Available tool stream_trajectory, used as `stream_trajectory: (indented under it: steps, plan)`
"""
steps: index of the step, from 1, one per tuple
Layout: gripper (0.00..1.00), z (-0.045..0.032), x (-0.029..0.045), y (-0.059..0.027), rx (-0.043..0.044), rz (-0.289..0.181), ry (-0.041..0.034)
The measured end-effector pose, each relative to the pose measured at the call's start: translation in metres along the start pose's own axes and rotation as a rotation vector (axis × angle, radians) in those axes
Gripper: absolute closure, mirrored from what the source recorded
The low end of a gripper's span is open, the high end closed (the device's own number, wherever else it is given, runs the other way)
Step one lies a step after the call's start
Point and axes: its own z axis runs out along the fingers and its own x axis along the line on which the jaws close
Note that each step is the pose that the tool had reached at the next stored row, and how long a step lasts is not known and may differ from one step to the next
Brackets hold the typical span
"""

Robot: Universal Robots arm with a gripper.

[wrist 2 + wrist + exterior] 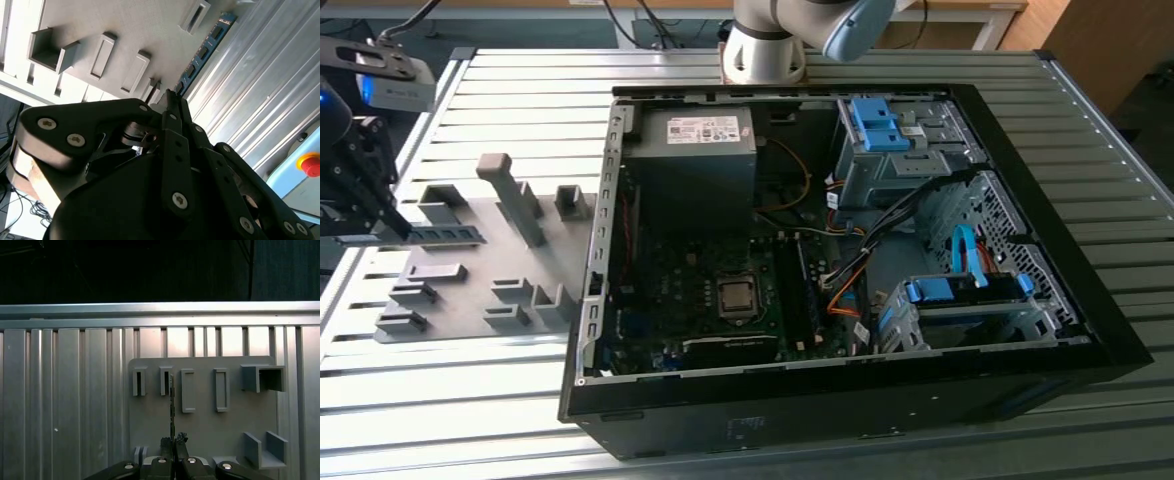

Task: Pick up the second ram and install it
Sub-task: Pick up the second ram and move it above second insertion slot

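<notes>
While over plate (150, 20), fingers (176, 115) around second ram (204, 52).

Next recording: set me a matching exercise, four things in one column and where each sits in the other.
1 second ram
2 grey holder plate
3 processor socket
4 power supply

A on the motherboard
B clamped in the shut hand
C on the slatted table, at the exterior view's left of the computer case
D inside the case, near the arm's base

Pairs: 1-B, 2-C, 3-A, 4-D
</notes>
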Motion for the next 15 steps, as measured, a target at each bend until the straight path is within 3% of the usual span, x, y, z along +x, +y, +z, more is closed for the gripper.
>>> stream_trajectory:
  steps: [15]
  plan:
    - [0.86, -0.0093, -0.0001, 0.0001, 0.0000, 0.000, -0.0001]
